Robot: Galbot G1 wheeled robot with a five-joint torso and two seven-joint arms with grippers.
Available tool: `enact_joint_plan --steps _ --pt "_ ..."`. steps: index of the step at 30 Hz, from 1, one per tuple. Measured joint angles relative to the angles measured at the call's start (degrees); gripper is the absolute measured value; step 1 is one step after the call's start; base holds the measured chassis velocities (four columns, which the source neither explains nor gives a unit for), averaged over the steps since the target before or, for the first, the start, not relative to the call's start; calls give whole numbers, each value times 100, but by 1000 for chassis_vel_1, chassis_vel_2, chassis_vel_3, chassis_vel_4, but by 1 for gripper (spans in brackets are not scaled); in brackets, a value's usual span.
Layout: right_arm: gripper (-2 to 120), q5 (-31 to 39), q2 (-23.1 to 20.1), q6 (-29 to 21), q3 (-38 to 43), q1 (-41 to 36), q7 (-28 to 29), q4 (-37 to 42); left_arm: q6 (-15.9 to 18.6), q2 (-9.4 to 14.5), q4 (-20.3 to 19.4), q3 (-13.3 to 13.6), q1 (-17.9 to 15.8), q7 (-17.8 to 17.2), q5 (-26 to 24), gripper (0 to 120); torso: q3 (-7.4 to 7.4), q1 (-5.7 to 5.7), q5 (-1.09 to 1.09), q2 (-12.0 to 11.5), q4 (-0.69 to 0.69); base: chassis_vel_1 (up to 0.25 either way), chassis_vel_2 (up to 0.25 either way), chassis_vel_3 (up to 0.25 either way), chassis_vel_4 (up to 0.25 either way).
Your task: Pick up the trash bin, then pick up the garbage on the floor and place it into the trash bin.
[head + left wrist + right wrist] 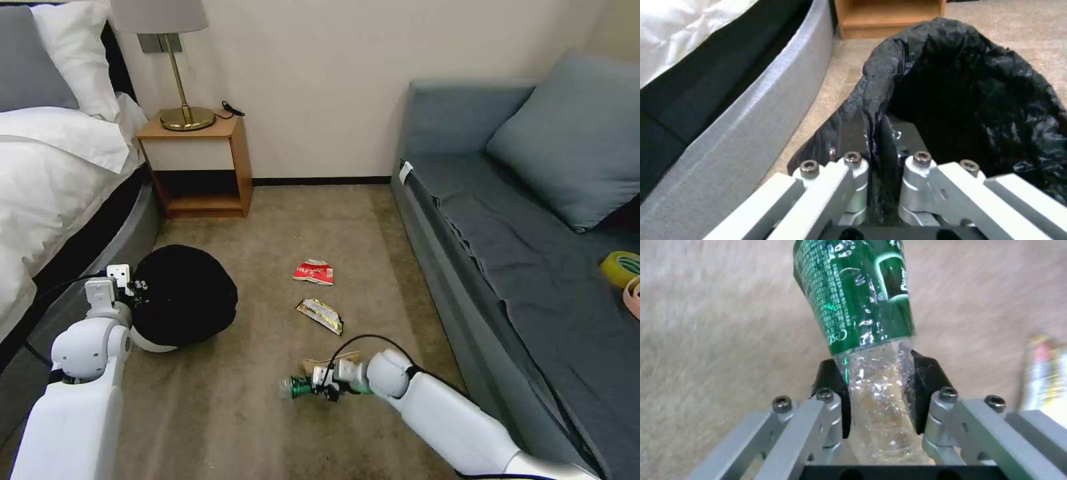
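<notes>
1. Leftmost, our left gripper (133, 285) is clamped on the rim of the trash bin (183, 297), beside the bed (47, 180); in the left wrist view its fingers (849, 130) pinch a fold of the black bag (978, 100) between them, one inside the rim and one outside.
2. Only a sliver of the bin's white wall shows under the bag, and we cannot see into its dark interior.
3. Farther right, the red-white snack packet (313, 272) and the yellow-dark wrapper (321, 315) lie apart on the carpet (220, 407).
4. Next, a tan paper wad (312, 365) sits just behind our right gripper (325, 385), partly hidden by it and its cable.
5. That gripper is closed on the clear green-labelled bottle (862, 306), squeezing its crumpled clear end; the label end points toward the bin, and whether the bottle clears the floor is hard to tell.
6. Blurred colours at the right wrist view's edge are too smeared to name.
7. Rightmost, a yellow-green tape roll (621, 268) lies on the sofa (533, 267), cut off by the frame.
</notes>
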Motion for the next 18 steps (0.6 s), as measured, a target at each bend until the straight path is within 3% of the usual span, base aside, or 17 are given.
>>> enact_joint_plan --steps 10,18 --pt "22 889 86 -239 -75 848 -29 604 -1 -39 -237 21 150 53 -4 4 0 0 0 0 0 0 0 0 0" --pt "22 1588 845 -460 -422 2011 213 59 -1 -81 -472 18 294 84 -26 4 0 0 0 0 1 0 0 0 0"
